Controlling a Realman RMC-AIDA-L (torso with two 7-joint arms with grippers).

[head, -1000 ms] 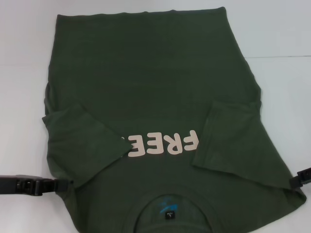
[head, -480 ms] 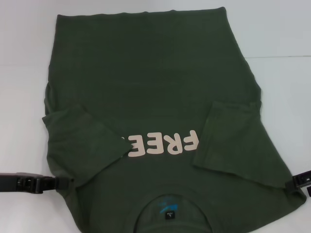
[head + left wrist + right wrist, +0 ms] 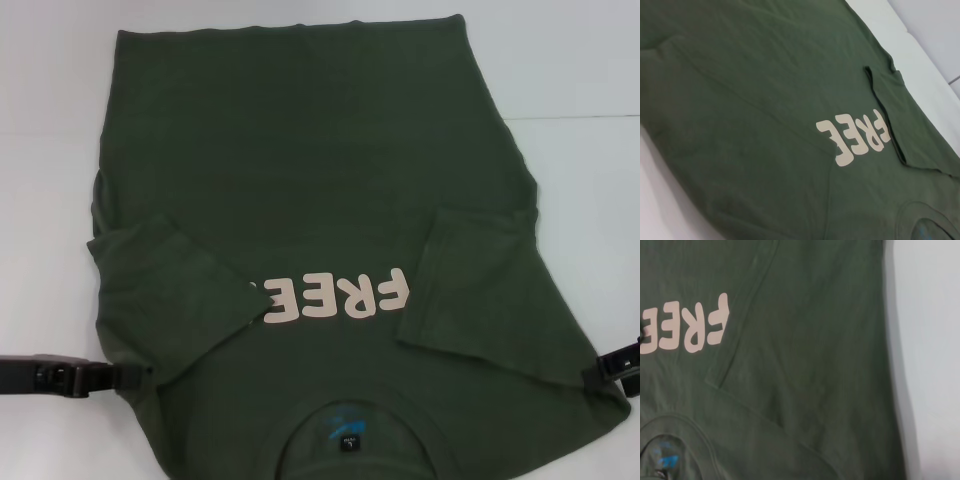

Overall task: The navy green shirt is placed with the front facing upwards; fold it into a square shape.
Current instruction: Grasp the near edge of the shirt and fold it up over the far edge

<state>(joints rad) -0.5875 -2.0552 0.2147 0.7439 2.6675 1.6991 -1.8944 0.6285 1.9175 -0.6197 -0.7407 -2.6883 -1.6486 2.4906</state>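
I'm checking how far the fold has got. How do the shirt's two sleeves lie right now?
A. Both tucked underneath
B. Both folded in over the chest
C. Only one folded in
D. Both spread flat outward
B: on the navy green shirt, the left sleeve and the right sleeve both lie folded inward on top of the front, the left one covering the end of the lettering.

A plain white counter [image 3: 50, 200] is seen on every side, and a thin straight seam [image 3: 575, 117] is seen running across its surface on the right. Soft shadow is cast on it along the cloth's edges.
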